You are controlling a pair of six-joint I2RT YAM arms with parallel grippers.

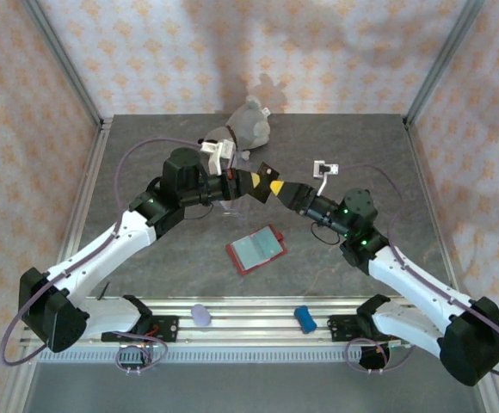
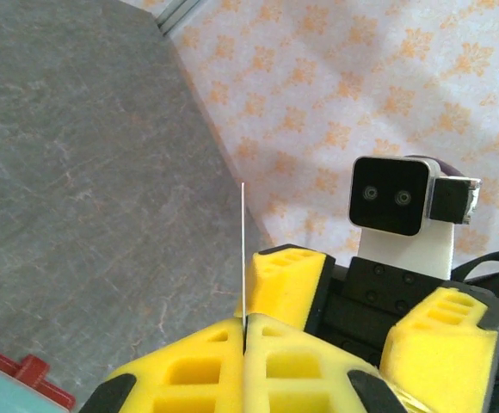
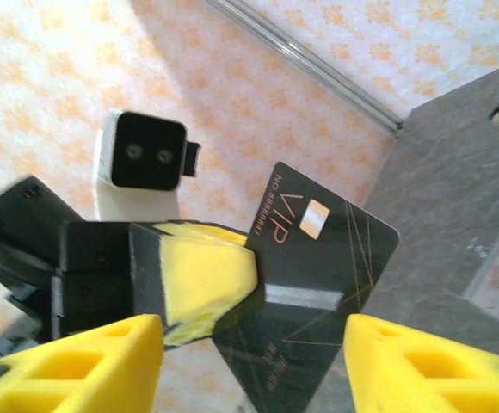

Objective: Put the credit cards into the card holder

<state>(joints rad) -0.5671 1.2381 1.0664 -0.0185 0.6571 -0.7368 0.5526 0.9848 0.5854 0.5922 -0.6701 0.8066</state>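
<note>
A black credit card (image 3: 318,275) with "VIP" lettering is held up above the table, my left gripper (image 2: 246,327) shut on it. From the left wrist the card (image 2: 243,249) shows edge-on as a thin pale line rising from the closed pads. My right gripper (image 3: 249,370) is open, one finger (image 3: 69,366) on each side of the card and not touching it. From above, both grippers meet at the card (image 1: 265,175) over mid-table. The red card holder (image 1: 256,249) lies open on the table below them, pale blue pockets up; its red corner (image 2: 21,376) appears in the left wrist view.
A grey plush toy (image 1: 249,125) sits at the back of the table. A small purple object (image 1: 200,315) and a blue one (image 1: 305,319) rest on the front rail. Patterned walls enclose the table (image 1: 146,258) on three sides.
</note>
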